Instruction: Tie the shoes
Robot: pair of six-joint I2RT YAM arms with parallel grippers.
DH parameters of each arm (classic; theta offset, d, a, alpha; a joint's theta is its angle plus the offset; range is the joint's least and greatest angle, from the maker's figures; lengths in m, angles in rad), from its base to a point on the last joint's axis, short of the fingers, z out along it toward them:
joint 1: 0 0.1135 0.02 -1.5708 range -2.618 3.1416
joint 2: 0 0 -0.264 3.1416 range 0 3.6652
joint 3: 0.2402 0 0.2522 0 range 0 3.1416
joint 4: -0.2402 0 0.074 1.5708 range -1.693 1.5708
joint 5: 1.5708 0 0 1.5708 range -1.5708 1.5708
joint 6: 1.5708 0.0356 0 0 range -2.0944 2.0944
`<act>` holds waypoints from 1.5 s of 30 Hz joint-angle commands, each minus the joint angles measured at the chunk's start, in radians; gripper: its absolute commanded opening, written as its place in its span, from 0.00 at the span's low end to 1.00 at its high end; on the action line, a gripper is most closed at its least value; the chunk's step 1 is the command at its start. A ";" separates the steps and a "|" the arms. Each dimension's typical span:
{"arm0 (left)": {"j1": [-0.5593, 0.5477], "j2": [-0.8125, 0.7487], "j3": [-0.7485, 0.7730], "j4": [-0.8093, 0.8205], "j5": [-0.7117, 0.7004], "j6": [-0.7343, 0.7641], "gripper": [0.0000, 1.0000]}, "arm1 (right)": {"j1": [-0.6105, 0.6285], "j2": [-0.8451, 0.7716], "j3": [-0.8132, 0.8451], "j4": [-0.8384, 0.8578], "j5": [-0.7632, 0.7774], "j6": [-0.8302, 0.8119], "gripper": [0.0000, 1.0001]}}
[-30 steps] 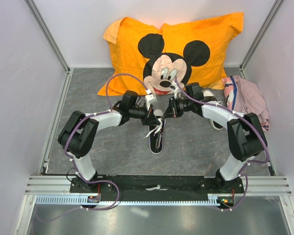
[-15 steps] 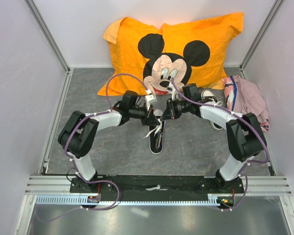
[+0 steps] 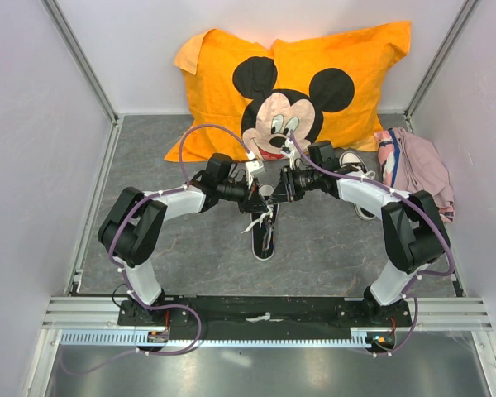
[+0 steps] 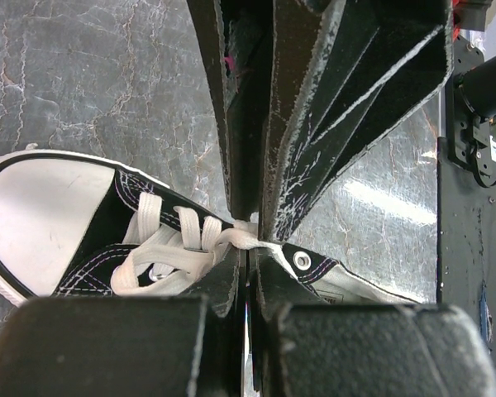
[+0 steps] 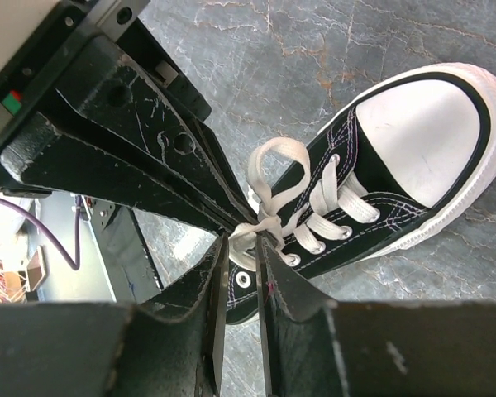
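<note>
One of the shoes, a black sneaker with a white toe cap, lies mid-table, toe toward the back wall. Both grippers meet over its laces. My left gripper is shut on a strand of the white lace at the knot. Opposite it, my right gripper stands slightly open, its tips either side of the bunched lace. A lace loop stands up beside them. In the top view the left gripper and right gripper almost touch. The other shoe lies at the right, partly behind the right arm.
An orange cartoon-mouse pillow leans on the back wall. A pink cloth is heaped at the right wall. White walls with metal rails close off three sides. The arms' base bar runs along the near edge.
The right gripper has shifted a little left toward the left gripper and its jaws have parted. The left gripper stays shut on the lace, unmoved.
</note>
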 commanded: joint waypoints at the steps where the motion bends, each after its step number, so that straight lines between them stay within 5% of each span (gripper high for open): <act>1: -0.003 0.015 -0.001 0.018 0.047 0.055 0.02 | 0.006 0.012 0.001 0.055 -0.028 0.020 0.26; 6: -0.003 0.012 -0.007 0.018 0.067 0.069 0.02 | 0.008 0.025 0.001 0.060 -0.028 0.031 0.25; 18: 0.002 0.015 -0.008 0.018 0.051 0.069 0.02 | 0.006 0.010 -0.005 0.060 -0.039 0.032 0.01; 28: 0.007 0.013 -0.015 0.024 0.044 0.061 0.02 | -0.012 -0.028 -0.037 0.053 -0.013 0.029 0.00; 36: 0.011 -0.010 -0.036 0.039 0.032 0.040 0.33 | -0.012 -0.031 -0.037 0.070 0.009 0.036 0.00; 45: 0.056 -0.120 -0.120 0.116 0.020 -0.022 0.36 | -0.012 -0.036 -0.047 0.075 0.004 0.032 0.00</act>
